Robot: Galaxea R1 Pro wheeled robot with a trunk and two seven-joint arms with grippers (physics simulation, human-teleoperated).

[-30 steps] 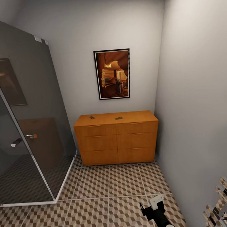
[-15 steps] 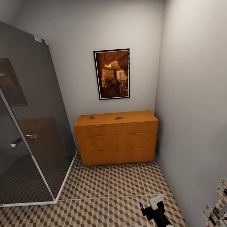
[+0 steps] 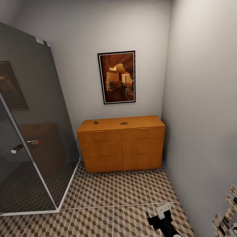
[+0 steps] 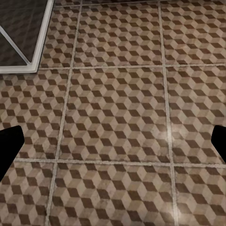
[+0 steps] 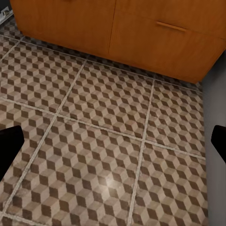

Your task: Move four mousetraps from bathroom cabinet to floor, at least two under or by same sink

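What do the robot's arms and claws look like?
The right arm is black and chunky, with a pale grey blocky piece near its end. At each wrist view's edges, the claw fingers show as plain black, rounded shapes with no markings. No cables are visible.

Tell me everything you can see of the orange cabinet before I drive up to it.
The cabinet is smooth orange-brown wood, low and wide, with two columns of three shut drawers with slim handles. It stands on the cube-patterned floor, backed against the grey wall under a framed picture, between the glass shower and the side wall. Two small dark items, likely mousetraps, lie apart on its flat top.
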